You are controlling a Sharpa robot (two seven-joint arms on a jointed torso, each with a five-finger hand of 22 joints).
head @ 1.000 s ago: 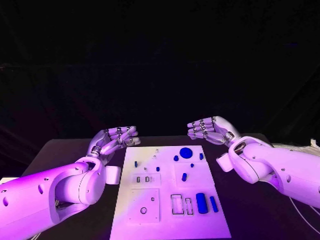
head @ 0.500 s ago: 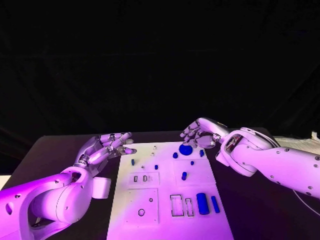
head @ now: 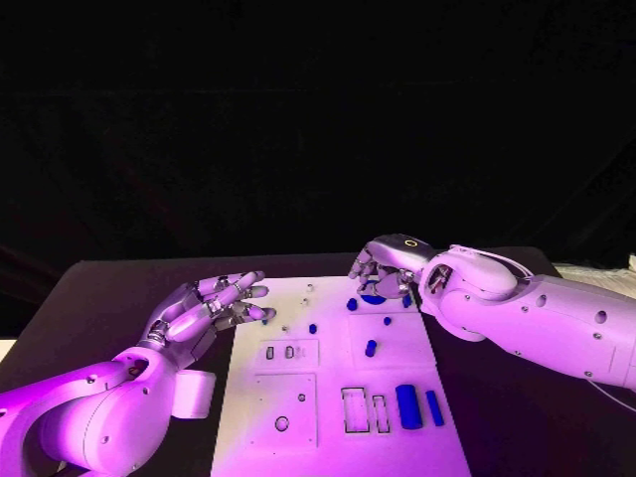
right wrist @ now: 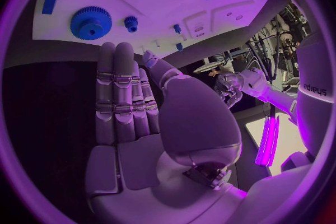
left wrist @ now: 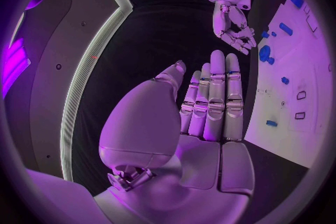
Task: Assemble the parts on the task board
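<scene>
The white task board (head: pixel 333 447) lies in the middle of the black table. A blue gear (head: pixel 373 298) sits near its far end, also seen as the gear (right wrist: pixel 91 22) in the right wrist view. My right hand (head: pixel 380 270) hovers just over that gear, fingers extended, holding nothing. My left hand (head: pixel 211 306) is at the board's far left edge, fingers straight and empty; in the left wrist view this hand (left wrist: pixel 210 101) points toward the right hand (left wrist: pixel 234 31). Two long blue pegs (head: pixel 408 405) lie near the board's right front, and small blue pieces (head: pixel 370 348) dot its middle.
A white block (head: pixel 192 393) sits on my left wrist beside the board's left edge. A pale cloth-like object (head: pixel 605 278) lies at the table's far right. Rectangular slots (head: pixel 354 407) and a square recess (head: pixel 285 407) mark the board's near half.
The view has shifted. My right hand has come down and inward over the blue gear. My left hand has moved to the board's left far edge, its fingers straighter.
</scene>
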